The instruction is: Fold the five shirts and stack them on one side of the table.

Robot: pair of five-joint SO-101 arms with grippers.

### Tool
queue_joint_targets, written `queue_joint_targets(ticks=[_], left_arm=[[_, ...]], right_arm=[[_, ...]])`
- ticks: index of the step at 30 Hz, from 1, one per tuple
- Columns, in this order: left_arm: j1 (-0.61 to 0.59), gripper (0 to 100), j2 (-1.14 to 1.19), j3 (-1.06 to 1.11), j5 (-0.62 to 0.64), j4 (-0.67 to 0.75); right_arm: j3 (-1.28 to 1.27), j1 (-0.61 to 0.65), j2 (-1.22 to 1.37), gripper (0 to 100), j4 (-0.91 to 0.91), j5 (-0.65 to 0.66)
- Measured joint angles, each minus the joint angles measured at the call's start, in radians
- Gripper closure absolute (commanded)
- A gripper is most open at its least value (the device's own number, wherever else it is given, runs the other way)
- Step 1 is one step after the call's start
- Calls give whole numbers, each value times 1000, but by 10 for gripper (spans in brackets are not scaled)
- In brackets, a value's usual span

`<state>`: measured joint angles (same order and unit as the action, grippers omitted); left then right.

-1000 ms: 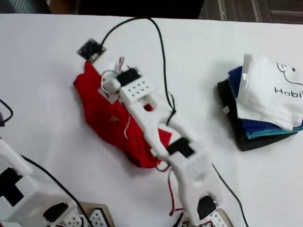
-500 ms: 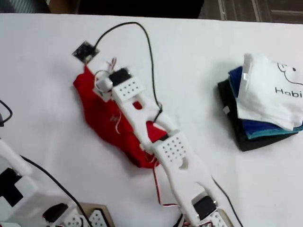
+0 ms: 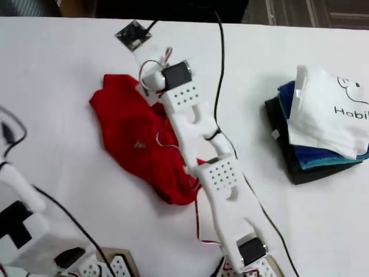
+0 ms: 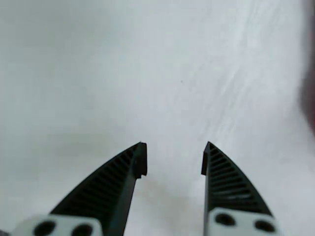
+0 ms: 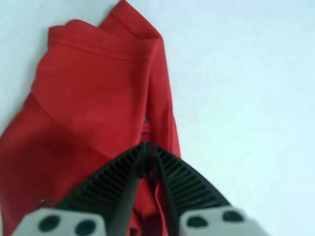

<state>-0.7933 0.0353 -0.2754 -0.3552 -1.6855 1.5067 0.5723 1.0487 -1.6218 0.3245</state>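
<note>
A white table is carrying a crumpled red shirt left of centre, while a stack of folded shirts is sitting by its right edge.

A white worktop is seen spread across nearly the whole high view, its surface smooth and evenly lit. Along the top of the frame, a dark strip of floor is picked out beyond the far edge. A tan box-like shape is glimpsed at the upper left, with grey slats beside it in the corner. Brownish planks are made out at the upper right. Down at the bottom left, a tan board is caught lying on the worktop.
</note>
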Motion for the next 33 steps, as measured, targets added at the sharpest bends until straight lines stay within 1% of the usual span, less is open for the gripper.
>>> queue_joint_targets(ticks=[2, 7, 10, 14, 18, 20, 23, 25, 29, 33], left_arm=[[84, 797, 0, 6, 43, 51], [284, 797, 0, 109, 166, 235], [364, 797, 0, 204, 226, 342], [376, 797, 0, 325, 298, 471], [377, 797, 2, 416, 345, 545], [377, 797, 2, 443, 354, 572], [374, 797, 0, 462, 358, 594], [376, 797, 2, 476, 358, 598], [376, 797, 2, 525, 358, 655], [376, 797, 2, 577, 358, 724]], right_arm=[[-2, 28, 8, 950, 23, 0], [-74, 71, 101, 820, 163, 0], [-75, 64, 161, 807, 196, 0], [-75, 69, 227, 807, 229, 0], [-75, 69, 262, 811, 258, 0], [-75, 69, 270, 858, 264, 0], [-75, 74, 275, 990, 265, 0], [-69, 72, 275, 969, 265, 0], [-2, 51, 278, 978, 258, 0], [109, -5, 276, 978, 184, 0]])
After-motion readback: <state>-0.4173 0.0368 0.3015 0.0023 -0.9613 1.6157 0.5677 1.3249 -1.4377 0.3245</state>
